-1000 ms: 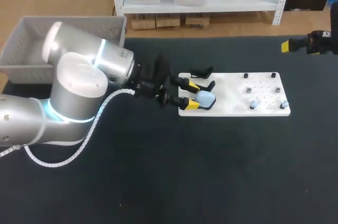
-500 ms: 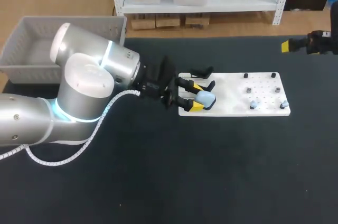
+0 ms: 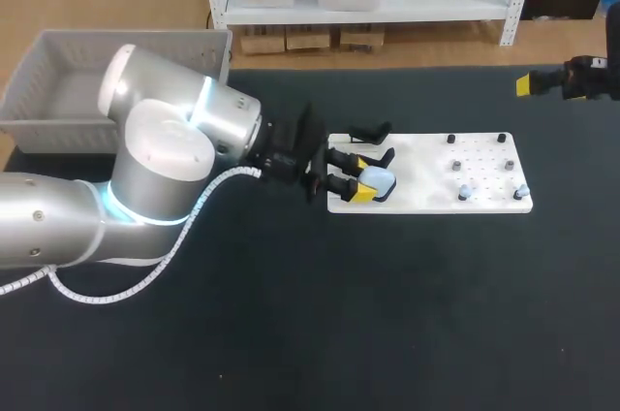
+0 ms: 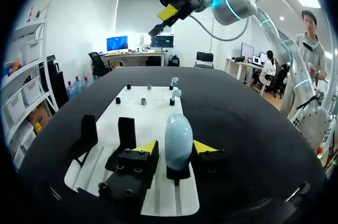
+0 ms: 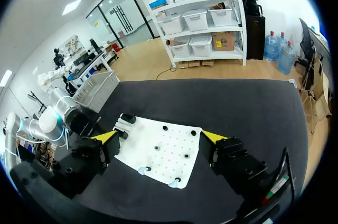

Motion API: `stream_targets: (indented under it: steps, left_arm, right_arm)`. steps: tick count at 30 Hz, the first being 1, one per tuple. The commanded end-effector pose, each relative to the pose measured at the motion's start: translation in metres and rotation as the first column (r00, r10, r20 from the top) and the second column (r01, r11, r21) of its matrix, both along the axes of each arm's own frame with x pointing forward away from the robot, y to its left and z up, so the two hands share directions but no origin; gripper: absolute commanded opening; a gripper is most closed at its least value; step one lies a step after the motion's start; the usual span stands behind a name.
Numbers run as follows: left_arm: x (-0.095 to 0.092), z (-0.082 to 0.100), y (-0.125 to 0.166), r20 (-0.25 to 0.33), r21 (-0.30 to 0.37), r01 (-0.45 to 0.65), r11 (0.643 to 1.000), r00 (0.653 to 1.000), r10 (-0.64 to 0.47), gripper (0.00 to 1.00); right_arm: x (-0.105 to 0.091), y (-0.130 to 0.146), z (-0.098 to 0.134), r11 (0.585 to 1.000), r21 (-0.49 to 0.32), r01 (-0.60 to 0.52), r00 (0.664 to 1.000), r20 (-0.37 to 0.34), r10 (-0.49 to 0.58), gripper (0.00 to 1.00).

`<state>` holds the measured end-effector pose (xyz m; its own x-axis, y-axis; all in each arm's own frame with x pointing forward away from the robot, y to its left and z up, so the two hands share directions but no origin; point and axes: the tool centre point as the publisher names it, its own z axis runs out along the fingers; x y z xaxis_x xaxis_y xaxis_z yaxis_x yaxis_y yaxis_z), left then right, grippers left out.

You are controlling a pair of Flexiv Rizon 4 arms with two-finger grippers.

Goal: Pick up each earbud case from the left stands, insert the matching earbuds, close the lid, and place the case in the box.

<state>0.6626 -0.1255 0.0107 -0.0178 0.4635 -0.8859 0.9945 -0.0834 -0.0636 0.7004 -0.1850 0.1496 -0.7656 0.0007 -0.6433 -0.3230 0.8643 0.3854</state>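
Head view: case (image 3: 378, 181) near board (image 3: 484, 169) edge

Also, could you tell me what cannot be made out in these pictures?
Box inside: head view, partly behind the left arm.
Right arm: head view, mostly cut off by the edge.

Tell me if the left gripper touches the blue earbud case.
Cannot tell. In the left wrist view the earbud case stands inside the left gripper, close on both sides; no view shows contact or a gap plainly.
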Motion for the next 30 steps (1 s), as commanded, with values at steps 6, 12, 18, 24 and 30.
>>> stream_targets:
  steps: [6,12,18,24,30]
  left_arm:
    - [-0.009,0.016,-0.003,0.040,-0.020,0.036,0.999,0.999,-0.036,0.00]
    - [-0.019,0.047,-0.002,0.085,-0.091,-0.012,0.996,0.996,0.020,0.00]
    - [-0.019,0.071,-0.009,0.104,-0.217,-0.077,0.973,0.989,0.102,0.00]
    - [-0.014,0.082,-0.018,0.111,-0.284,-0.067,0.957,0.989,0.102,0.00]
    - [-0.012,0.091,-0.024,0.109,-0.329,-0.055,0.943,0.989,0.095,0.00]
  right_arm:
    - [0.000,0.000,0.000,1.000,-0.001,0.000,1.000,0.000,0.000,1.00]
    - [0.000,0.000,0.000,1.000,-0.001,0.000,1.000,0.000,0.000,1.00]
    - [0.000,0.000,0.000,1.000,-0.001,0.000,1.000,0.000,0.000,1.00]
    - [0.000,0.000,0.000,1.000,-0.001,0.000,1.000,0.000,0.000,1.00]
    - [0.000,0.000,0.000,1.000,-0.001,0.000,1.000,0.000,0.000,1.00]
